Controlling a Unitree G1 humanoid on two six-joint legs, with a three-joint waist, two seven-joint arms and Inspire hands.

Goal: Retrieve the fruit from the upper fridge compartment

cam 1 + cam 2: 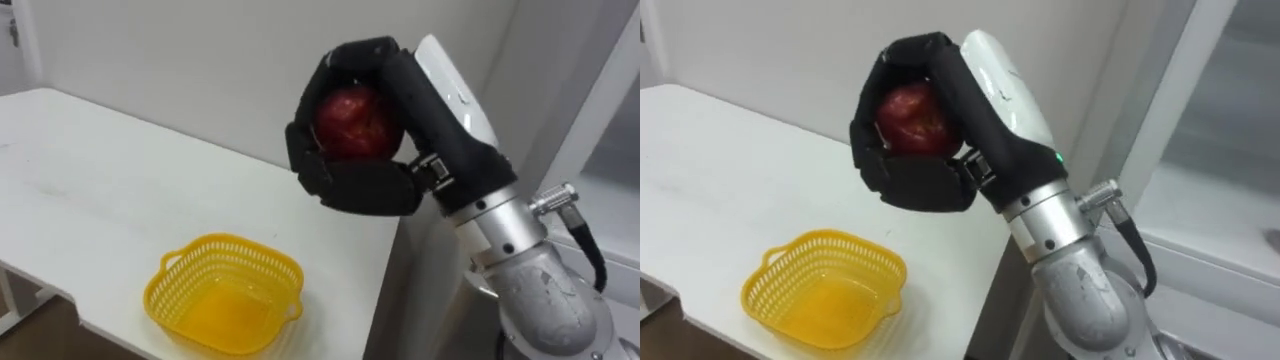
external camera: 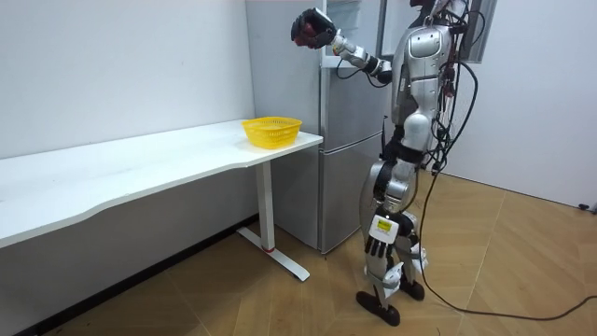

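Clearly the retrieval itself looks done and you are in the carry-and-place step: the robot stands in front of the tall grey fridge (image 2: 350,140), whose upper compartment looks open just to the right of the raised arm in the eye views. The long white bench (image 2: 140,173) runs away to the robot's left, with its near end close to the fridge. At that end of the bench sits a yellow plastic basket (image 1: 232,240) that looks empty, which I judge to be the likely drop-off, though the task sentence does not say so. The right robot hand (image 1: 365,190) is held high, above and a little to the robot's side of the basket, its dark fingers and thumb clamped around a red apple (image 1: 352,122). The apple is off every surface and nowhere near the basket floor yet. The left robot hand (image 2: 377,246) hangs idle by the thigh, fingers loose. Your next move calls for lowering the right arm until the apple is over the basket's middle and close to its bottom before you let the fingers spread, because a release from this height would likely bounce it out. The apple is round, deep red with paler speckling, smooth and firm-looking, and small enough that the fingers wrap most of it, leaving only the front face showing.
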